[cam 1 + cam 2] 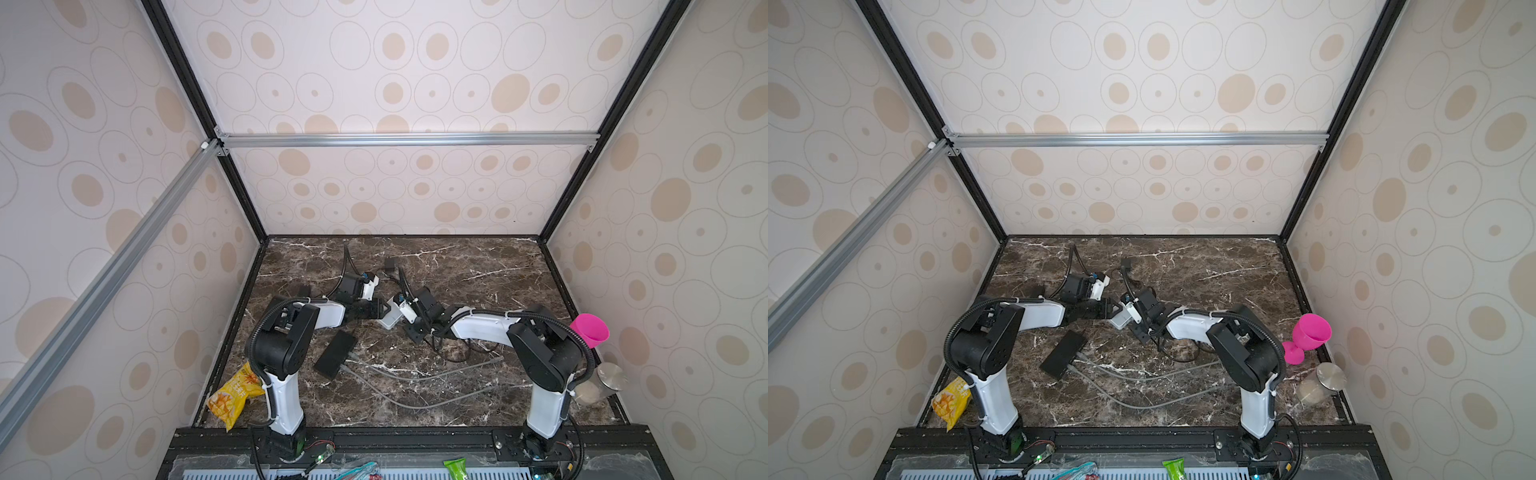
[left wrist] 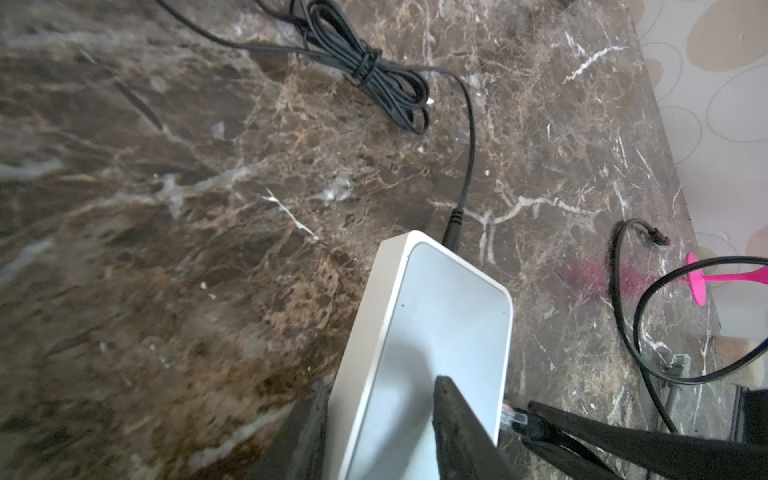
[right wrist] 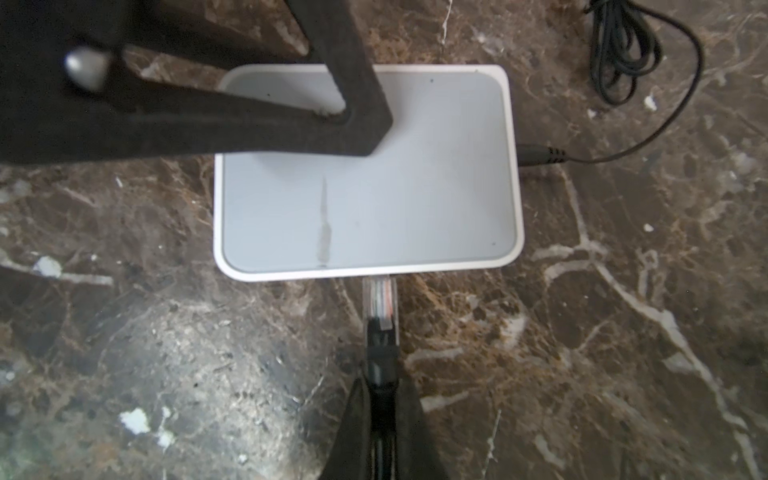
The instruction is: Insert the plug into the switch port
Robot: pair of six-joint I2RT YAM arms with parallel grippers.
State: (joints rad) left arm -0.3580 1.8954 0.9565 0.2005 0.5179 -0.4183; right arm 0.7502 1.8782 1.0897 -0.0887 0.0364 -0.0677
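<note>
Plug point(image 3: 379, 297), pinched at its boot between the jaws of the right gripper point(image 3: 380, 382), sits just at the white switch point(image 3: 370, 199) edge. The left gripper point(image 2: 380, 399) straddles a switch corner (jaws apart; whether they grip, I cannot tell). A power lead point(image 3: 540, 154) leaves the switch's side, with a coiled cable point(image 3: 619, 54) beyond.

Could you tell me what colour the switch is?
The switch is white with a grey top; clearest in the right wrist view.

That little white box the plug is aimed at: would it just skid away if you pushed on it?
Probably, if nothing holds it: the white box looks like a thin plastic shell, so it is likely light, and it lies flat on the glossy table. It seems stiff, not floppy. Its thin black cord would hardly anchor it.
</note>
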